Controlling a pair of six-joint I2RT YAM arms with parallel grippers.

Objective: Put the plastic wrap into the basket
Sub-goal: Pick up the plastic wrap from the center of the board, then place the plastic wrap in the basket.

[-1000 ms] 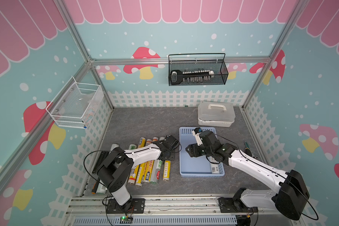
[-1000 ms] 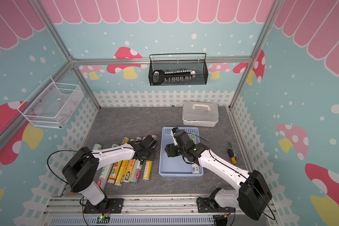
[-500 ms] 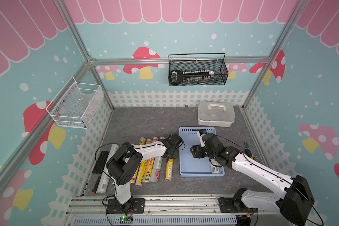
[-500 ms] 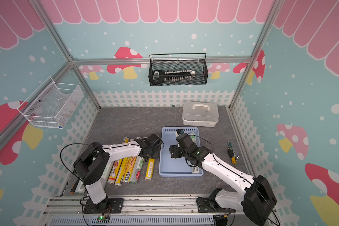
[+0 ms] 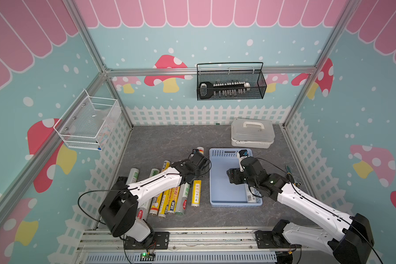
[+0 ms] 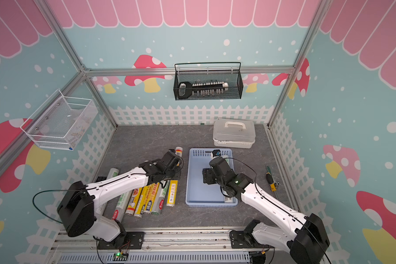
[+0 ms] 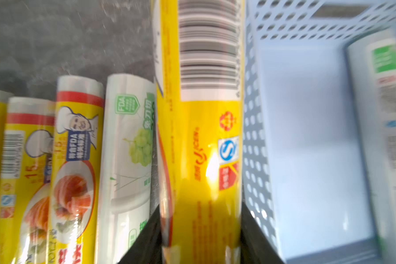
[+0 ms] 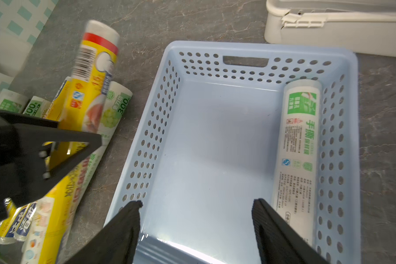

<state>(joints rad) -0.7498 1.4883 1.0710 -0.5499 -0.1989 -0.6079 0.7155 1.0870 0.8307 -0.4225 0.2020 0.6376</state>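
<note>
the left gripper (image 7: pixel 200 217) has now clamped a yellow roll (image 7: pixel 201 137), lifted just beside the basket (image 8: pixel 146 128); the right gripper (image 8: pixel 197 202) has spread wider, empty, above the basket, where a white-green roll (image 8: pixel 297 146) lies

The left arm (image 5: pixel 156 182) and right arm (image 5: pixel 306 203) are formed of white shells joined by black housings; thin black cables (image 5: pixel 78 202) are looped alongside. The right claw (image 8: pixel 197 202) is fitted with black ridged fingers (image 8: pixel 124 228).
</note>
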